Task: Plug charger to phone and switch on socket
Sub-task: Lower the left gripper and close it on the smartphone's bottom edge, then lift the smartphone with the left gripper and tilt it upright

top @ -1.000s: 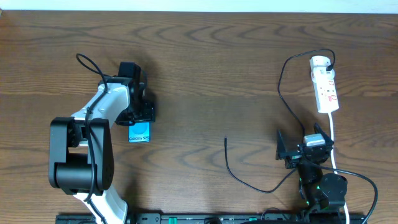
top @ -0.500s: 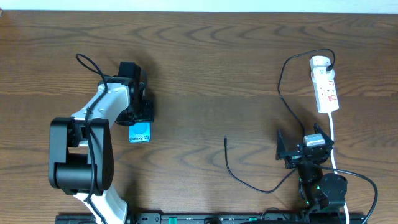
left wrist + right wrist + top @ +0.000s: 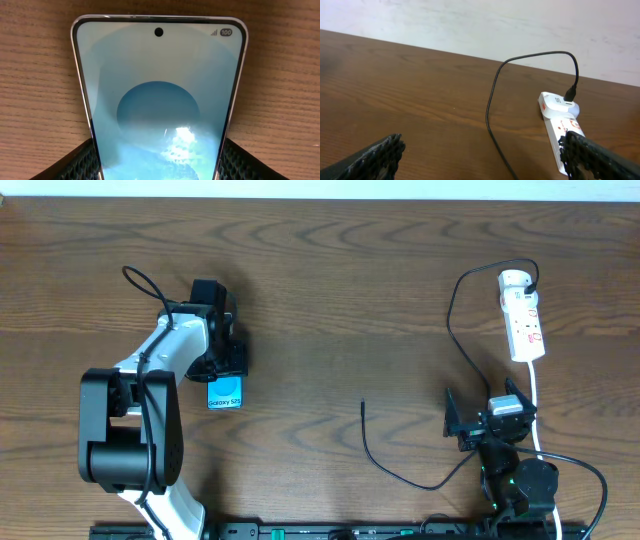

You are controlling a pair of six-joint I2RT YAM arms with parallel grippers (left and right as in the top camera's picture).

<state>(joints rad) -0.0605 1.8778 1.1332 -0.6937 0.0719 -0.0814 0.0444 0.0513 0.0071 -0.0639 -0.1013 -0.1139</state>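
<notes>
The phone (image 3: pixel 226 393) lies on the wooden table with its cyan screen up. It fills the left wrist view (image 3: pixel 157 75). My left gripper (image 3: pixel 225 372) (image 3: pixel 157 162) is shut on the phone, one finger pressed against each long edge. The charger (image 3: pixel 400 475) is a thin black cable. Its small tip (image 3: pixel 363 405) lies loose mid-table and its black plug (image 3: pixel 527 280) sits in the socket (image 3: pixel 523 315) at the far right. My right gripper (image 3: pixel 478 420) (image 3: pixel 482 157) is open and empty, with the cable (image 3: pixel 490 115) and the socket (image 3: pixel 557 125) ahead of it.
A thick white cord (image 3: pixel 536 395) runs from the socket down past the right arm's base. A pale wall (image 3: pixel 470 20) stands behind the table's far edge. The wooden table (image 3: pixel 330 290) is bare but for the black cable between the two arms.
The phone has shifted very slightly to the right in my left gripper's hold. Both arms and the cable look the same.
</notes>
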